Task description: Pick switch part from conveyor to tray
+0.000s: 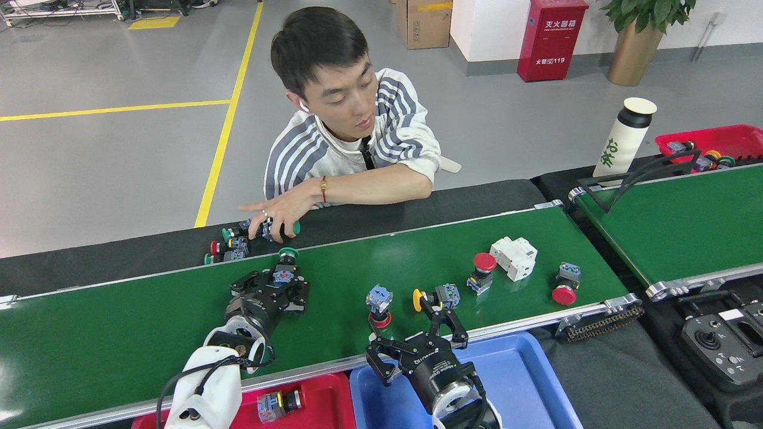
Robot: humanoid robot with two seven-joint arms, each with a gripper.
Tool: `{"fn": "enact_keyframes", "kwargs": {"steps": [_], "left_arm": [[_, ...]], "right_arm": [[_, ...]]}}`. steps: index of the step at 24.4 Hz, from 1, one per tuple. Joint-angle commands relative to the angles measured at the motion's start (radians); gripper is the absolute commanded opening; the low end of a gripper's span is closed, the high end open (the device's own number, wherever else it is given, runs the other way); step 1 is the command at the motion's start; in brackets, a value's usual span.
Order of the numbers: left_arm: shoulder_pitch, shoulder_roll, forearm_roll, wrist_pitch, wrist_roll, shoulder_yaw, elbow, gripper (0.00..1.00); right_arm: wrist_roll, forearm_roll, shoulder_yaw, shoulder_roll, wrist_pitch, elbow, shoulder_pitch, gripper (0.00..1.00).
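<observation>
Currently left gripper (280, 285) fingers sit narrow around green-capped switch part (285, 267) on conveyor (119, 322), grip unconfirmed. Right gripper (417, 333) spread wide, empty. Part looks light, rigid plastic; blocky blue-grey body likely offers flatter purchase than rounded cap. Red tray (322, 399) nearby.

The long glossy green conveyor (149, 325) with silver rails carries several pushbutton switch parts, red-capped (480, 271), yellow-capped (434, 296) and green-capped (285, 266), beside a white breaker block (514, 257).

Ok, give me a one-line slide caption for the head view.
Left end effector closes around a green-capped switch part on the conveyor; open right end effector hovers near the yellow-capped one.
</observation>
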Motion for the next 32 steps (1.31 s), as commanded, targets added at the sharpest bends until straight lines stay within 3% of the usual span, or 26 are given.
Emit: {"fn": "enact_keyframes", "kwargs": {"steps": [1,4,7,14,15,17,18,19,20,22,23,27,32], "left_arm": [[0.007,0.022,0.011,-0.024,0.009,0.013,-0.067,0.09],[0.159,0.076,0.046,-0.123,0.009,0.078,-0.262,0.10],[0.387,0.120,0.083,-0.297,0.009,0.176,-0.512,0.10],[0.734,0.128,0.083,-0.547,0.071,0.343,-0.769,0.11],[0.774,0.138,0.080,-0.580,0.088,0.369,-0.785,0.11],[0.829,0.154,0.080,-0.615,0.097,0.380,-0.805,0.11],[0.837,0.160,0.078,-0.615,0.097,0.380,-0.805,0.13],[0.841,0.168,0.075,-0.617,0.097,0.378,-0.802,0.17],[0.844,0.169,0.075,-0.615,0.097,0.378,-0.802,0.28],[0.846,0.155,0.077,-0.615,0.097,0.389,-0.802,0.72],[0.846,0.155,0.080,-0.615,0.098,0.391,-0.800,1.00],[0.849,0.137,0.098,-0.613,0.101,0.437,-0.795,1.00],[0.846,0.010,0.109,-0.607,0.100,0.656,-0.791,1.00]], "right_arm": [[0.001,-0.003,0.011,0.010,0.003,0.011,-0.024,0.99],[0.001,-0.001,0.056,0.011,0.052,0.047,-0.049,0.93],[-0.004,-0.003,0.115,0.011,0.082,0.088,-0.087,0.70],[-0.007,-0.046,0.148,0.013,0.085,0.143,-0.151,0.72],[-0.007,-0.044,0.149,0.013,0.085,0.156,-0.162,0.67],[-0.002,-0.044,0.151,0.013,0.079,0.183,-0.174,0.25],[-0.002,-0.044,0.151,0.013,0.075,0.192,-0.177,0.13],[-0.002,-0.044,0.152,0.013,0.072,0.197,-0.177,0.05],[-0.002,-0.044,0.155,0.013,0.072,0.197,-0.177,0.02],[-0.004,-0.044,0.160,0.013,0.074,0.188,-0.176,0.02],[-0.008,-0.044,0.161,0.013,0.072,0.179,-0.174,0.02],[-0.019,-0.044,0.183,0.005,0.045,0.090,-0.153,0.02],[-0.016,-0.041,0.237,-0.038,-0.084,-0.091,-0.038,0.02]]}}
